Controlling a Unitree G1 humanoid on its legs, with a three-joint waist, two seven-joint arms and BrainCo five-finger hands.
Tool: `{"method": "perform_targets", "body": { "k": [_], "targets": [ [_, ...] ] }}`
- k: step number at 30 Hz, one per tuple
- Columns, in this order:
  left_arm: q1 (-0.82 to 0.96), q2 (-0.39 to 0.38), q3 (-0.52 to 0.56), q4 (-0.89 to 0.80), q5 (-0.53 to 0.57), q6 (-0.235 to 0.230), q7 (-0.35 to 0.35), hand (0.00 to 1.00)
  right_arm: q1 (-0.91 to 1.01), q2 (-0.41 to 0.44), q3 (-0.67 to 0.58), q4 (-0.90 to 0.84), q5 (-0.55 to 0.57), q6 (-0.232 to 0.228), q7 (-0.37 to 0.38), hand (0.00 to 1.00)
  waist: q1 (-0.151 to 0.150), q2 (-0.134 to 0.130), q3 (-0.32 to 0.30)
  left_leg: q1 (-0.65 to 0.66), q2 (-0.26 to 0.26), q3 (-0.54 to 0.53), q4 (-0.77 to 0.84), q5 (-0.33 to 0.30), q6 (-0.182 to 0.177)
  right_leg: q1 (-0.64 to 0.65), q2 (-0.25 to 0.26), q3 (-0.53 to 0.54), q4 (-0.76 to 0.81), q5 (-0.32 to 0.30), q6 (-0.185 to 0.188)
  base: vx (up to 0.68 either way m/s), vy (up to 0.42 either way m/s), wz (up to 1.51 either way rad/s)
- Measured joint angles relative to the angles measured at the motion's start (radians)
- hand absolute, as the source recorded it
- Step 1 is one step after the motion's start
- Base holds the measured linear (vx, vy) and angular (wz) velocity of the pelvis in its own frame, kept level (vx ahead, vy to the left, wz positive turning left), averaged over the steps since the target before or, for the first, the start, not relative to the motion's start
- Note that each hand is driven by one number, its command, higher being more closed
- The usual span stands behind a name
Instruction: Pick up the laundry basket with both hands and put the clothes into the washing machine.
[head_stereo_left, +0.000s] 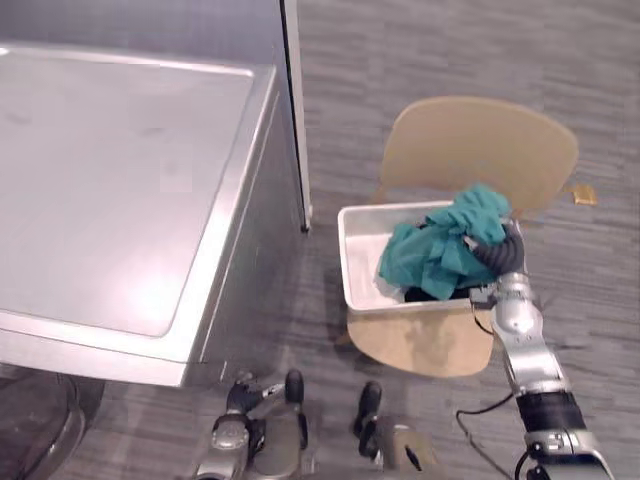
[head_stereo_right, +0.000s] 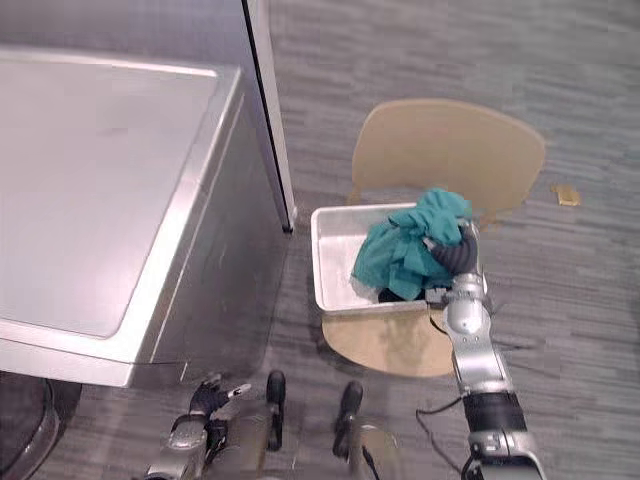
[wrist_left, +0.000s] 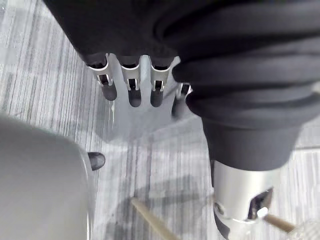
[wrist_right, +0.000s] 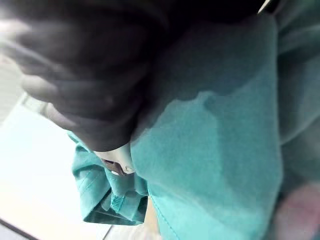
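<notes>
**K:** Where's the basket?

**Op:** I see the laundry basket upright on the seat of a tan chair. It's to the right of the washing machine and apart from it.

**K:** Contents?

**Op:** Teal cloth is heaped above the rim toward the basket's right side. A dark garment sits under it by the near wall. The left part of the basket's inside shows bare white.

**K:** Right hand?

**Op:** My right hand is at the basket's right side, ribbed cover pressed into the teal heap. The fingers run in under the cloth (the wrist cam has teal fabric right up against the cover). I cannot tell if they're curled or straight, or if they're on the rim.

**K:** Left?

**Op:** My left hand hangs low in front of the machine's near right corner, well apart from the basket. Its own wrist cam shows the fingers in a straight row over grey floor, holding nothing.

**K:** Anything loose?

**Op:** A small tan scrap lies on the floor just past the chair's right edge. The machine's top is a flat silver-grey surface.
</notes>
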Motion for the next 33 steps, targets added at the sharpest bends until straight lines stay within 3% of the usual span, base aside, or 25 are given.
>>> {"method": "perform_targets", "body": {
  "k": [5,10,12,14,18,23,25,33],
  "targets": [
    [0.114,-0.019,0.227,0.031,-0.037,0.02,0.029,0.0,0.096,0.077,-0.023,-0.043,0.032,-0.006,0.011,1.0,0.005,0.037,-0.075,0.09,-0.015,-0.028,-0.054,0.001,0.0,0.11,0.0,-0.03,-0.073,0.008,0.013,0.08,0.022,0.15],
    [0.207,-0.031,0.382,-0.026,-0.084,0.021,0.06,0.0,0.128,0.096,-0.025,-0.048,0.061,-0.01,0.041,1.0,0.012,0.054,-0.113,0.136,-0.031,-0.073,-0.077,0.001,0.0,0.183,-0.006,-0.078,-0.104,0.001,0.026,0.06,0.014,0.29],
    [0.261,-0.081,0.464,-0.204,-0.101,0.024,0.071,0.0,0.14,0.116,-0.046,-0.1,0.077,-0.011,0.048,1.0,0.035,0.056,-0.115,0.15,-0.033,-0.082,-0.085,0.001,0.0,0.202,-0.007,-0.089,-0.112,-0.001,0.027,0.06,0.012,0.23],
    [0.324,-0.146,0.524,-0.492,-0.124,0.008,0.089,0.0,0.161,0.121,-0.075,-0.152,0.086,-0.025,0.054,1.0,0.056,0.056,-0.12,0.168,-0.042,-0.11,-0.085,0.001,0.0,0.237,-0.011,-0.12,-0.119,-0.006,0.03,0.05,0.007,0.33],
    [0.388,-0.19,0.538,-0.883,-0.127,-0.034,0.122,0.0,0.166,0.124,-0.087,-0.163,0.096,-0.047,0.068,1.0,0.061,0.056,-0.14,0.188,-0.057,-0.147,-0.085,0.001,0.0,0.277,-0.021,-0.156,-0.118,-0.019,0.039,0.03,0.015,0.33],
    [0.361,-0.178,0.446,-1.216,-0.144,-0.122,0.109,0.0,0.166,0.147,-0.083,-0.251,0.129,-0.051,0.095,1.0,0.059,0.058,-0.142,0.198,-0.063,-0.161,-0.085,0.001,0.001,0.292,-0.025,-0.168,-0.114,-0.023,0.04,-0.02,0.013,0.09],
    [0.317,-0.157,0.32,-1.308,-0.169,-0.144,0.066,0.0,0.153,0.147,-0.061,-0.288,0.147,-0.052,0.116,1.0,0.054,0.056,-0.143,0.2,-0.062,-0.159,-0.086,0.001,0.001,0.292,-0.026,-0.164,-0.109,-0.024,0.04,-0.03,0.014,-0.04],
    [0.207,0.0,-0.076,-1.365,-0.175,-0.179,-0.068,0.0,0.01,0.147,0.109,-0.382,0.172,-0.093,0.156,1.0,0.015,0.042,-0.152,0.248,-0.043,-0.093,-0.12,0.001,0.001,0.288,-0.016,-0.095,-0.101,-0.026,0.036,-0.01,0.003,-0.27]
  ]
}}
